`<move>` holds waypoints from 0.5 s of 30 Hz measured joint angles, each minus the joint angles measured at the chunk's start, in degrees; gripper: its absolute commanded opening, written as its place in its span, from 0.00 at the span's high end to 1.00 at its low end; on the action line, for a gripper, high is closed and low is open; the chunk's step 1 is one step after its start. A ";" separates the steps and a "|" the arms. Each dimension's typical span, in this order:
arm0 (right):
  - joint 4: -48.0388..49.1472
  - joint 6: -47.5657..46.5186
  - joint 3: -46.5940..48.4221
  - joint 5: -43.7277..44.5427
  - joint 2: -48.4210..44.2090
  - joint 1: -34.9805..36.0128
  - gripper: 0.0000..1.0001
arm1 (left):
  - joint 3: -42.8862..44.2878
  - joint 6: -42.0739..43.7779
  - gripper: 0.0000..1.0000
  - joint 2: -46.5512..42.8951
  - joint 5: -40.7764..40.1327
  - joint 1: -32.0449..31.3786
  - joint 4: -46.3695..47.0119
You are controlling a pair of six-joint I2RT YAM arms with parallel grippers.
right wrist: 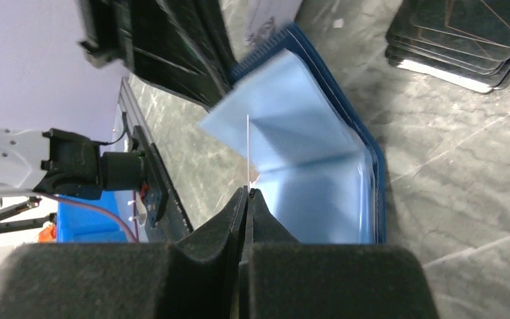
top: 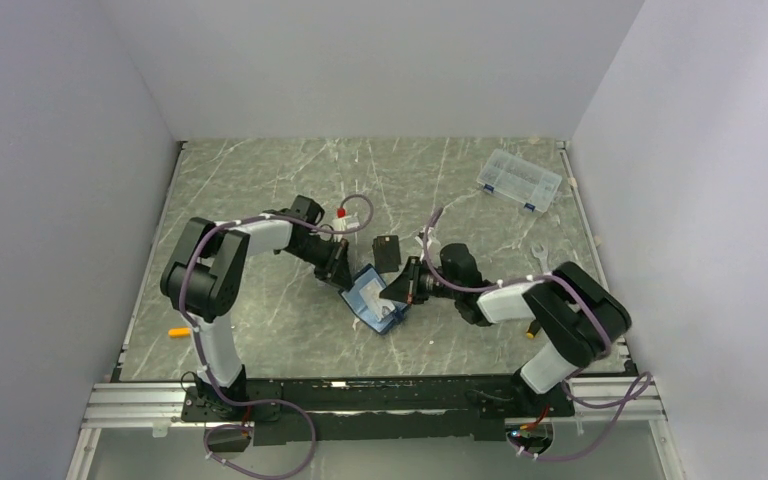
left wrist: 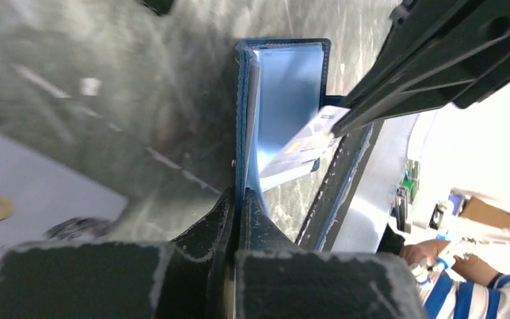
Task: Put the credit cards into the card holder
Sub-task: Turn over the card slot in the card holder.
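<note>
The navy card holder point(top: 368, 297) lies open at the table's middle, its light blue inside point(left wrist: 289, 86) facing up. My left gripper point(left wrist: 239, 193) is shut on the holder's navy edge, at its left side point(top: 340, 268). My right gripper point(right wrist: 248, 191) is shut on a silver-white credit card point(left wrist: 303, 145), seen edge-on as a thin white line point(right wrist: 247, 149). That card leans over the holder's blue pocket point(right wrist: 305, 153), its far end at the inside. Another white credit card point(left wrist: 33, 189) with gold print lies flat on the table beside the left gripper.
A flat black stack of rectangles point(right wrist: 458, 40) lies just behind the holder point(top: 388, 250). A clear compartment box point(top: 518, 180) sits at the back right. A small orange item point(top: 178, 331) lies near the left arm's base.
</note>
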 measured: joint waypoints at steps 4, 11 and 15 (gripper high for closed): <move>-2.14 -0.98 -1.84 1.05 -6.51 0.02 1.00 | -1.49 0.11 0.94 0.22 1.11 -3.28 0.26; -2.45 -1.03 -4.11 1.46 -7.45 0.02 1.00 | -2.73 -0.50 0.86 0.22 1.46 -5.42 0.79; -2.82 -1.25 -4.55 1.36 -7.23 0.02 1.00 | -3.72 -1.44 0.84 0.20 1.01 -4.24 1.84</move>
